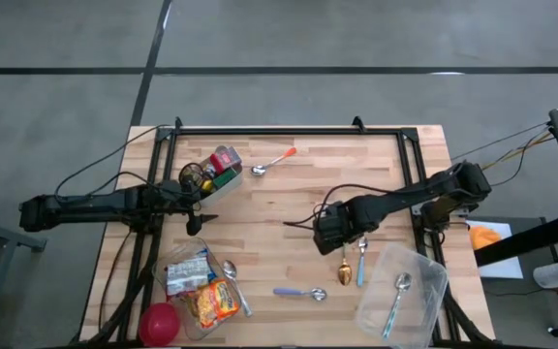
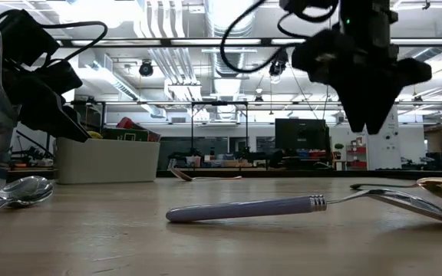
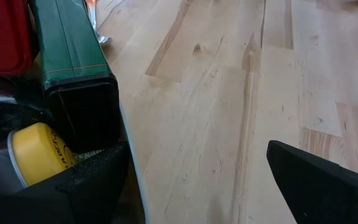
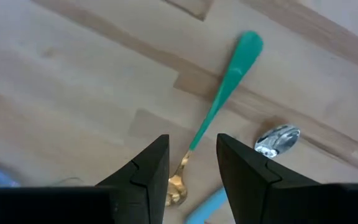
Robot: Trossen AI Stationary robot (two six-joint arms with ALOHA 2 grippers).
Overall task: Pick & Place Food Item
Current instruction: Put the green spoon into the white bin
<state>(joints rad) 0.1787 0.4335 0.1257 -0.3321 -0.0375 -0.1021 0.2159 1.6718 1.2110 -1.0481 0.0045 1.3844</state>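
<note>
Over the pale plank worktop [image 1: 289,199], from the right wrist: right claw [image 4: 192,163] partly spread, empty, above a green-handled, gold-bowled spoon [image 4: 219,102]. From overhead only: left claw [image 1: 198,207] spread wide, empty, beside a bin [image 1: 223,186] of food packages [image 1: 225,159].

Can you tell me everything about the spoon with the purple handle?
The purple-handled spoon lies flat on the wooden table, near the front edge. It has a smooth, pale purple handle, probably plastic, and a shiny metal neck and bowl. The bowl faces the clear plastic tub. It lies alone: no gripper and no other spoon touches it.
</note>
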